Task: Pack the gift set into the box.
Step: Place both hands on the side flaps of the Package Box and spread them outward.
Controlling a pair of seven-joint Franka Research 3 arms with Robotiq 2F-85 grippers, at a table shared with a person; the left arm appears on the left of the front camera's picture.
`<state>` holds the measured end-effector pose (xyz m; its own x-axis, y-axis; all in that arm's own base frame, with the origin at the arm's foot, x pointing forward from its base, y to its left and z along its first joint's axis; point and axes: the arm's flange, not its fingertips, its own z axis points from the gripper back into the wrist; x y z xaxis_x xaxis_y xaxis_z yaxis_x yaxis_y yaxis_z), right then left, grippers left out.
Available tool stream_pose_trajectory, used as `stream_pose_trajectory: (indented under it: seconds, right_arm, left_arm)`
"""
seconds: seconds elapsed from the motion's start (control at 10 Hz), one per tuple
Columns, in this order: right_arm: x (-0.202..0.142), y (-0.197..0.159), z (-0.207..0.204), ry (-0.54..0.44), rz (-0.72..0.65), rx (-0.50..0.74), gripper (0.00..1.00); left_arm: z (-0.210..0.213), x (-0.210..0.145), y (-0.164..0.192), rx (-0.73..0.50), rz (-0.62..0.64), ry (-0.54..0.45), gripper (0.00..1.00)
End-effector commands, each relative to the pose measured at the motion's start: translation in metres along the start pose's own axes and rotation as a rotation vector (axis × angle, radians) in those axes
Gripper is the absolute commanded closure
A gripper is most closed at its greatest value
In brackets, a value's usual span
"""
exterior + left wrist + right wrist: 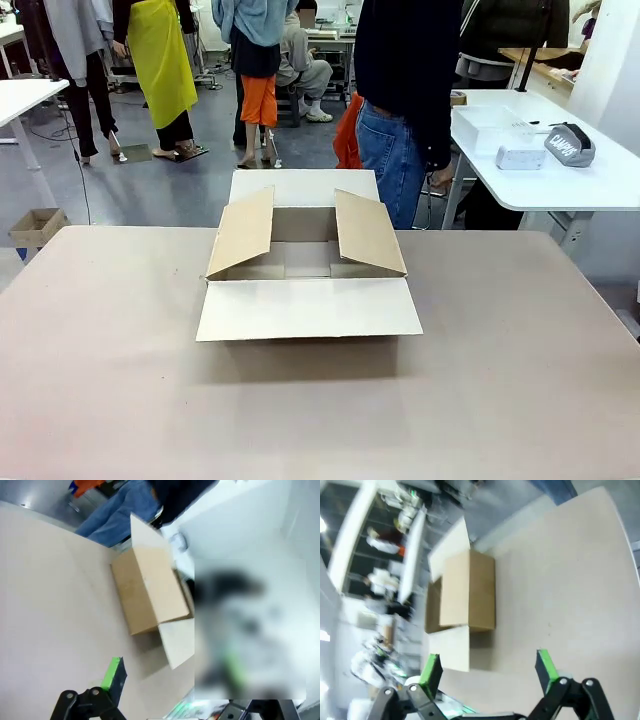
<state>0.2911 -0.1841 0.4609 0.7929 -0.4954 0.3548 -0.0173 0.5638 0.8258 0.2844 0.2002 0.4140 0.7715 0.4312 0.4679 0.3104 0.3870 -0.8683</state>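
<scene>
Eyeballing where everything sits: gift set [522, 152] not on the worktop [100, 380] at all, parked on a separate white table [610, 185] off at the far right. Grey pouch [570, 146] on the right, small white box [520, 160] touching or just left of it, pale tray [488, 125] farther back. Can't make out the pen, too small.

Box [305, 262] dead centre on the worktop, open, long axis running left to right. Near and far flaps folded outward, left and right flaps leaning in over the opening, so kinda narrowing it.

Right pincer [487, 672] spread wide, clamped on nothing, with the box [465, 592] ahead of it and well apart. Left pincer [172, 680] looks spread too, though one side is a smeary mess; box [150, 590] also ahead and well apart.

Key bit: set lies far right, so closer to the right arm, but well apart from either. Person [405, 90] standing at the far edge beside that table. Guessing a handover, honestly.
</scene>
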Motion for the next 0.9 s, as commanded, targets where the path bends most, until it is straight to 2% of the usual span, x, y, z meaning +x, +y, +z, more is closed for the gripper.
stream_pose_trajectory:
  seconds: [0.0, 0.1, 0.5, 0.6, 0.7, 0.8]
  right_arm:
    - [-0.057, -0.045, -0.041, -0.228, -0.237, 0.239, 0.00]
    - [0.000, 0.000, 0.000, 0.000, 0.000, 0.000, 0.00]
    - [0.000, 0.000, 0.000, 0.000, 0.000, 0.000, 0.00]
    - [0.000, 0.001, -0.009, 0.016, -0.033, -0.011, 0.00]
    - [-0.001, 0.026, -0.027, 0.067, 0.037, -0.107, 0.00]
    - [-0.004, 0.070, -0.059, 0.110, 0.160, -0.176, 0.00]
  left_arm:
    - [-0.065, -0.025, 0.005, -0.253, 0.299, -0.242, 0.00]
    - [0.000, 0.000, 0.000, 0.000, 0.000, 0.000, 0.00]
    - [0.000, 0.000, 0.000, 0.000, 0.000, 0.000, 0.00]
    - [-0.005, 0.001, 0.008, -0.009, 0.047, 0.010, 0.00]
    - [-0.014, 0.007, -0.006, 0.094, 0.038, 0.039, 0.00]
    - [-0.043, 0.014, -0.039, 0.201, -0.004, 0.089, 0.00]
